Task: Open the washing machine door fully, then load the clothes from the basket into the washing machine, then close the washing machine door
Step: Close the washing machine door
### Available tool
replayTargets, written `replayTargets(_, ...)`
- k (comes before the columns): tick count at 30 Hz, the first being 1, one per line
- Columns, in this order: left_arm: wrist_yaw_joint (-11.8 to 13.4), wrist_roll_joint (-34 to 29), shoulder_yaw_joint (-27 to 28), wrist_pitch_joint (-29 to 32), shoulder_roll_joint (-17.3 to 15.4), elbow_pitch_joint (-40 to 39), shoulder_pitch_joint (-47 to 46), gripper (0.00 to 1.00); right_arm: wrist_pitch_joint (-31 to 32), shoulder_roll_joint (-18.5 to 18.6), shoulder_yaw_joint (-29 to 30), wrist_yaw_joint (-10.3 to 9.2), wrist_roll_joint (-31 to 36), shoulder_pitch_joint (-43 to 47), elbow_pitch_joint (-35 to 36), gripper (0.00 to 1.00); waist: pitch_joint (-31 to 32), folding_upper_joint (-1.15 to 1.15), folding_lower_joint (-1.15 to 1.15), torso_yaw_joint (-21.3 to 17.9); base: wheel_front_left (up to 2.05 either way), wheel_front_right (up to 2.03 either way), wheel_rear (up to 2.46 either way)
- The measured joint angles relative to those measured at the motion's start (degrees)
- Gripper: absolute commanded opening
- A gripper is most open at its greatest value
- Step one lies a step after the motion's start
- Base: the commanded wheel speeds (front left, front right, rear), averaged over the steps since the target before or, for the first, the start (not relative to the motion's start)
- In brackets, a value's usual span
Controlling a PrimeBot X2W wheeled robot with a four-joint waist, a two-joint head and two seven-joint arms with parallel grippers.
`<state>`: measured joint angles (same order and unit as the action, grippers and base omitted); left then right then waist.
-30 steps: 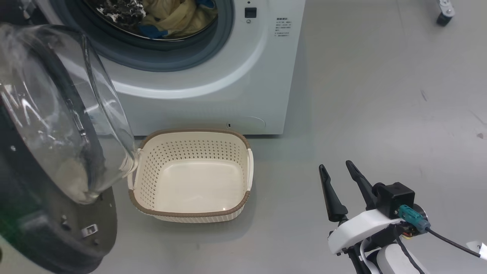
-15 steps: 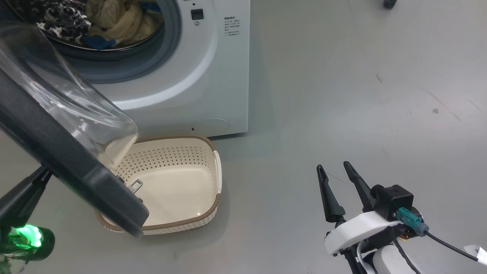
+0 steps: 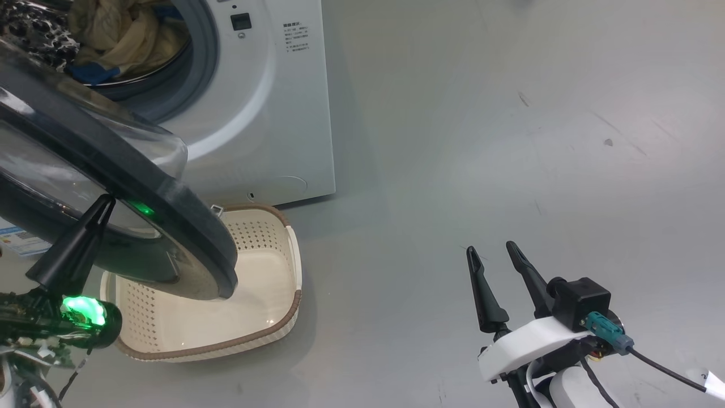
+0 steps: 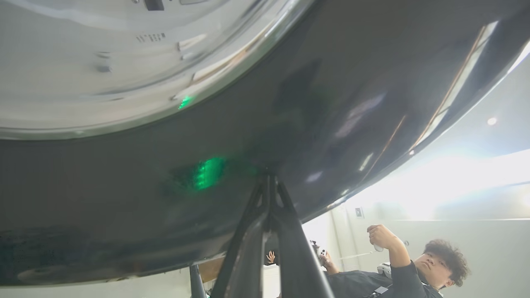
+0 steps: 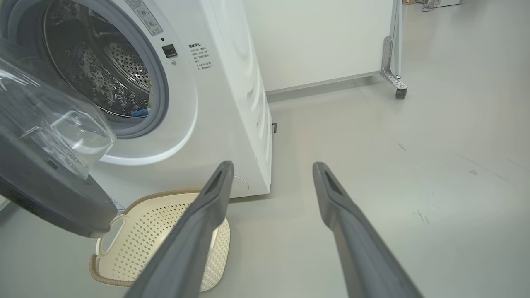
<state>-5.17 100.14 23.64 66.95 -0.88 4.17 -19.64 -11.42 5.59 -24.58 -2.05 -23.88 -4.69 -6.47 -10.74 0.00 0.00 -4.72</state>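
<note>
The smooth grey floor carries the white washing machine, and the cream basket stands just in front of its base. Beyond the machine, a white panel rests on a caster. Small dark scuffs dot the floor.

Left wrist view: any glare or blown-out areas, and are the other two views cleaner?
Left wrist view: the glossy washing machine door mirrors a green glow, and the background at right is overexposed. Head view: evenly lit, with a soft shadow beside the basket. Right wrist view: clear, with wide-angle bending of the washing machine.
</note>
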Motion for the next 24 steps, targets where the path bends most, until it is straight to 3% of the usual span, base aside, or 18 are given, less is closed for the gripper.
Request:
replayTargets(13, -0.7, -4.2, -2.3, -12.4, 0.0, 3.1, -5.3, 0.0, -0.5, -0.2, 0.0, 0.05, -0.3, -0.2, -0.6, 1.0, -0.8, 0.0, 0.0, -3.0, 0.0, 0.0, 0.0)
replayTargets(24, -1.2, -6.0, -4.4, -19.2, 0.0, 7.9, -6.2, 0.0, -1.3, -0.2, 1.4, -0.02, -0.4, -0.2, -1.7, 1.0, 0.8, 0.0, 0.0, -3.0, 0.0, 0.0, 0.0)
